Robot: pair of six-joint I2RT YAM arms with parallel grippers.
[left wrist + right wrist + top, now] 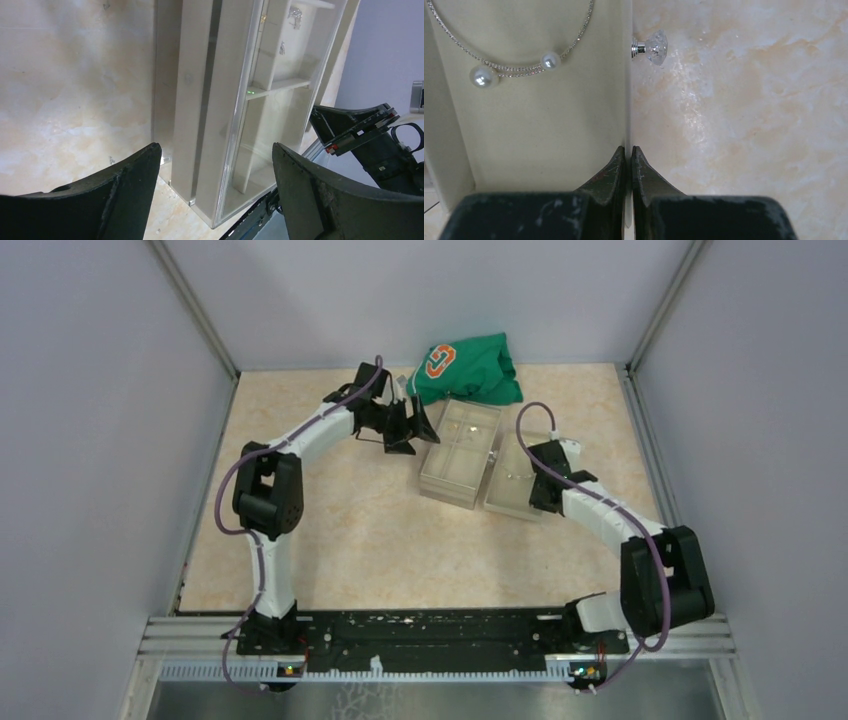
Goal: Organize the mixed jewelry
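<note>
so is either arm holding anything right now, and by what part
left fingers are open, nothing in them. right fingers look shut on the clear drawer, pinching its thin front wall, along from the crystal knob

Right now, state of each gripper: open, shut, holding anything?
Left gripper: jaws open, empty.
Right gripper: jaws shut at the clear box's wall; a grip on it cannot be told.
</note>
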